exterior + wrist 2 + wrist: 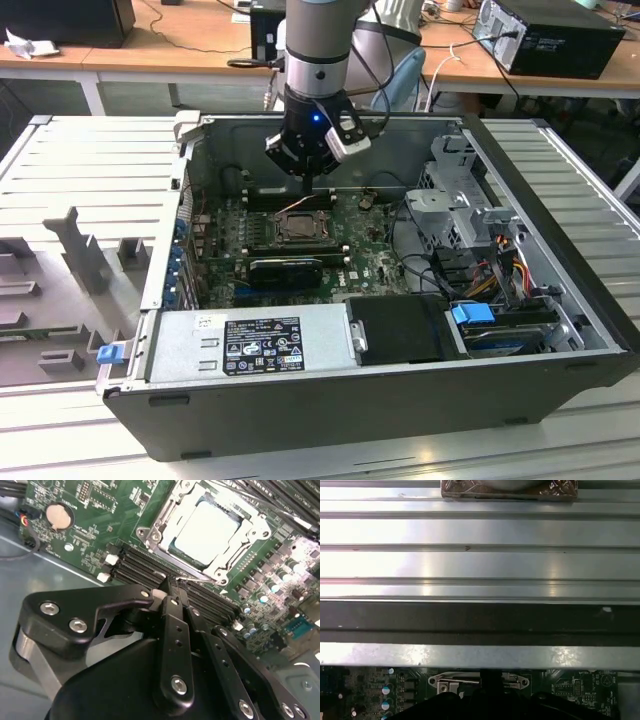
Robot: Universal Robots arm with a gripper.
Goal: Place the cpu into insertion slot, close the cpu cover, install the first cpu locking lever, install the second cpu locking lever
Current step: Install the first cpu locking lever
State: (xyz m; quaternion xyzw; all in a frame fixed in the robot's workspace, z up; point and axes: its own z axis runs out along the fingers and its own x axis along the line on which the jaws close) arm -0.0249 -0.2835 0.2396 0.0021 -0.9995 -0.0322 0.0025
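tool: fingers pressed together into a narrow point with nothing between them, tip sitting right at the edge of the socket, by the thin lever wire that runs along that side. In the exterior view the tool hangs straight down over the back half of the board.
cpu: already dropped in, silvery top facing up, sitting flat inside the socket.
insertion slot: middle of the green motherboard, between the long black memory slots on either side.
cpu cover: looks folded down flat over the chip, metal frame wrapping around it with the chip showing through the square cut-out.
locking levers: can't really tell if either is latched, the wire near the tool tip is all I can make out.
pc case: lying open on its side on the ribbed metal surface, power supply along the near edge, drive cage toward the exterior view's right.
coin battery: on the board, well apart from the socket.
first wrist view: ribbed surface up top, strip of motherboard below.
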